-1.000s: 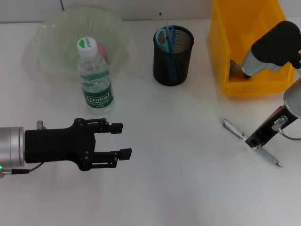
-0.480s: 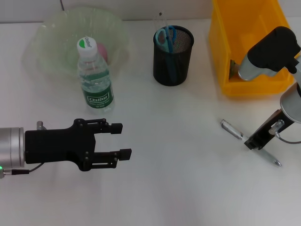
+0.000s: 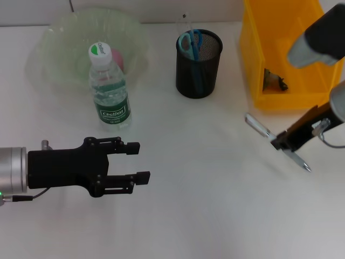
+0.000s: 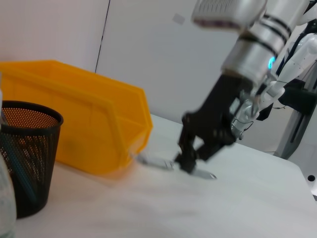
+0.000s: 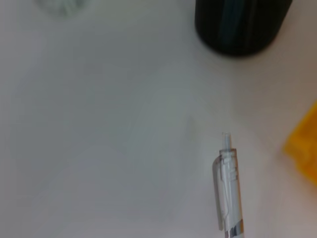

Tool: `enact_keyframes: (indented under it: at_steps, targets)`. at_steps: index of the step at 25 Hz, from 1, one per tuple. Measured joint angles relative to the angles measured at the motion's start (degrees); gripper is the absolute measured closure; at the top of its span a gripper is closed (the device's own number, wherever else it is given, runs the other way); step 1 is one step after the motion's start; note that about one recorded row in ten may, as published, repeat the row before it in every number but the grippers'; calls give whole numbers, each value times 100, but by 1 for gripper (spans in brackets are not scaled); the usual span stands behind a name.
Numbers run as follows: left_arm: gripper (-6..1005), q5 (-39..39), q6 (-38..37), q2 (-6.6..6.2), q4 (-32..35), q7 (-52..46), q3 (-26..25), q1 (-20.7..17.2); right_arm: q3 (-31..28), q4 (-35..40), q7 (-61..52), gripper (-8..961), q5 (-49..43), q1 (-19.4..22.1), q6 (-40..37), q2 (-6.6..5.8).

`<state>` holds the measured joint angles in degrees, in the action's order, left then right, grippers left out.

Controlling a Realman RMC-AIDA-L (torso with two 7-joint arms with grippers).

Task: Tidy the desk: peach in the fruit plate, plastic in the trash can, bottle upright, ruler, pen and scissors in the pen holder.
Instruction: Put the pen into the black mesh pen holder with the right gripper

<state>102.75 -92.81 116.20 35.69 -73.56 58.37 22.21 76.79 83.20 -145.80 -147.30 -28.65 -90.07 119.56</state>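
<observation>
My right gripper (image 3: 281, 143) is shut on the clear pen (image 3: 259, 128) and holds it slanted above the table, in front of the yellow trash can (image 3: 257, 65). The left wrist view shows that gripper (image 4: 185, 158) with the pen (image 4: 153, 161) in it. In the right wrist view the pen (image 5: 228, 188) points toward the black mesh pen holder (image 5: 240, 25). The pen holder (image 3: 198, 63) has blue scissors (image 3: 190, 42) and a clear ruler (image 3: 185, 24) in it. The bottle (image 3: 109, 89) stands upright by the fruit plate (image 3: 54, 32), which holds the peach (image 3: 116, 58). Crumpled plastic (image 3: 274, 81) lies in the can. My left gripper (image 3: 143, 161) is open at the front left.
The trash can (image 4: 84, 129) stands right of the pen holder (image 4: 22, 158). The bottle stands close to the plate's front rim. Bare white table lies between the two grippers.
My right gripper has risen with the pen and carried it back and a little to the left, toward the pen holder. The left arm has not moved.
</observation>
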Motion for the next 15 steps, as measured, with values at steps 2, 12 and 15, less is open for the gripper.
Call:
enact_keyframes:
  at_steps: [2, 12, 15]
  targets:
    - [268, 0, 0, 0, 0, 0, 0, 0, -266, 162, 130, 813, 292, 57, -43, 2]
    - [268, -6, -17, 8, 1, -9, -2, 33, -1914, -369, 1956, 779, 3746, 406, 1412, -31]
    - [268, -4, -2, 15, 3, -8, -2, 43, -1852, -1797, 3447, 768, 4985, 227, 2448, -21]
